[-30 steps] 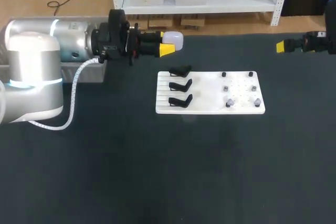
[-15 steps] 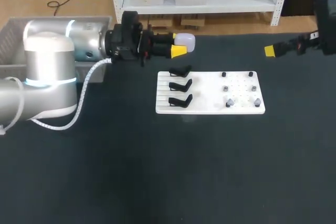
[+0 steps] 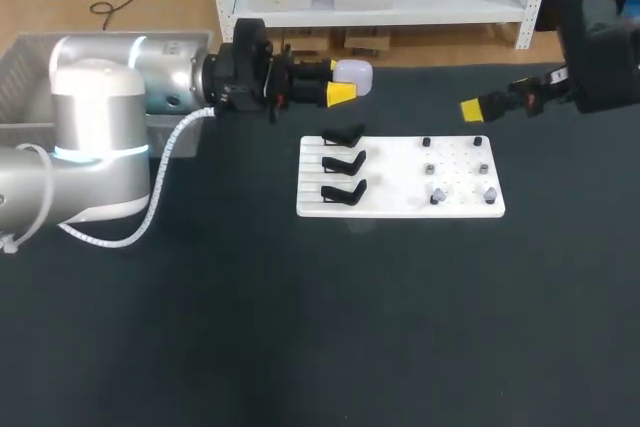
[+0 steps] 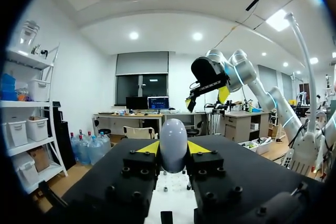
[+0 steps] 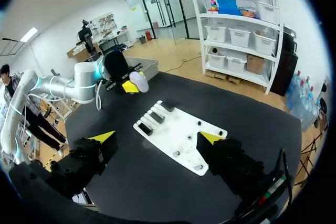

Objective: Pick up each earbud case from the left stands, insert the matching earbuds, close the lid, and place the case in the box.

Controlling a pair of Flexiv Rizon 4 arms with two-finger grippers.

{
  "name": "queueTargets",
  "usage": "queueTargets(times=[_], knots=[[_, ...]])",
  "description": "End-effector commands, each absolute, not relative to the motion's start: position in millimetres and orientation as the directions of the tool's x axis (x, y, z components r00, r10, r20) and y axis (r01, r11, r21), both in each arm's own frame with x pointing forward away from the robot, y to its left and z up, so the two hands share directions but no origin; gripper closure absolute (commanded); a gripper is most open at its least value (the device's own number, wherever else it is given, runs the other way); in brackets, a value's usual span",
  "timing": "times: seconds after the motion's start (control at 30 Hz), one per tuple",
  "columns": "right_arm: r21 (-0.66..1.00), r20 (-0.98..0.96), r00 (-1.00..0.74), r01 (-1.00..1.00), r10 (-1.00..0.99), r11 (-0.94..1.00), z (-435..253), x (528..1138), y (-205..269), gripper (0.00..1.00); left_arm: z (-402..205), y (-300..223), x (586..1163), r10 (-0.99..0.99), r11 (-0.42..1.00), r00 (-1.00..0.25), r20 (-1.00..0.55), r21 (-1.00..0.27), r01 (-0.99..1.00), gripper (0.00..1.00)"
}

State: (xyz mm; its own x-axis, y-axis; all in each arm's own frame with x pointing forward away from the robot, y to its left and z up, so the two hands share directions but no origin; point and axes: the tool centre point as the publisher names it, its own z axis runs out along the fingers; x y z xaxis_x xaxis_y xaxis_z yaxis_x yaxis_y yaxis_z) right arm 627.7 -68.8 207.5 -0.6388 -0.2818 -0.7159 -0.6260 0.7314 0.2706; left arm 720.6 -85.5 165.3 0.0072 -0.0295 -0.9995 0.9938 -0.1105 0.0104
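Case (image 3: 355,74): white, rounded, was held above the far left of the desk (image 3: 300,327).
Left claw (image 3: 340,82): was clamped on the case from both sides.
Right claw (image 5: 157,137): fingers stood wide apart, above the far right.
Board (image 3: 400,205): white, lay mid-desk; three black stands (image 3: 343,162) at its left, earbuds (image 3: 437,194) at its right.
Box (image 3: 30,52): grey, sat far left, behind the left arm.

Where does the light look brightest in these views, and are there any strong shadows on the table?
Head view: the white case in the left gripper and the white board stand out brightest against the dark table, with no strong shadows. Left wrist view: the case has a soft sheen, no hard glare. Right wrist view: the board is evenly lit.
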Motion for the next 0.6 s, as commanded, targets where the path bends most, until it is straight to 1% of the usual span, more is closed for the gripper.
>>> queueTargets(times=[0.03,0.4,0.6], knots=[[0.290,-0.711,-0.641,-0.643,-0.290,0.709,208.7,637.1,-49.3,0.00,165.0,-84.0,718.4,-0.031,-0.106,0.008,-1.000,0.011,0.994,1.00],[0.293,-0.695,-0.621,-0.705,-0.363,0.646,210.4,648.9,10.7,0.00,165.0,-84.0,718.4,-0.031,-0.106,0.008,-1.000,0.011,0.994,1.00],[0.285,-0.674,-0.618,-0.723,-0.404,0.629,203.3,659.2,29.0,0.00,165.0,-84.0,718.4,-0.031,-0.106,0.008,-1.000,0.011,0.994,1.00]])
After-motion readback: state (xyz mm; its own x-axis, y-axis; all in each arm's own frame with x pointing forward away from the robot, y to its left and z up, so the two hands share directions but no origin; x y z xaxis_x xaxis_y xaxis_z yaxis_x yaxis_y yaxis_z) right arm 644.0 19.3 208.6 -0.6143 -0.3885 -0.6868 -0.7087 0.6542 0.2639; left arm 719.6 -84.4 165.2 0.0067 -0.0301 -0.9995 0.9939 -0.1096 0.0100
